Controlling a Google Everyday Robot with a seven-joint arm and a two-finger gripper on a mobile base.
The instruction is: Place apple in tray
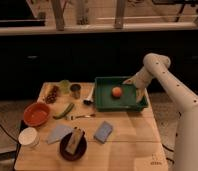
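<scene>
The apple [116, 92], small, round and orange-red, lies inside the green tray [104, 101] near its middle. The tray stands at the back right of the wooden table. My gripper [137, 90] is at the tray's right side, just right of the apple and apart from it, at the end of the white arm [162, 75] that comes in from the right.
An orange-red bowl [36, 113], a white cup [29, 137], a dark round plate [73, 146] with food, a blue sponge [103, 131], a grey cloth [59, 133], a metal cup [75, 91], grapes [53, 93] and a green vegetable [65, 110] lie on the table's left and front.
</scene>
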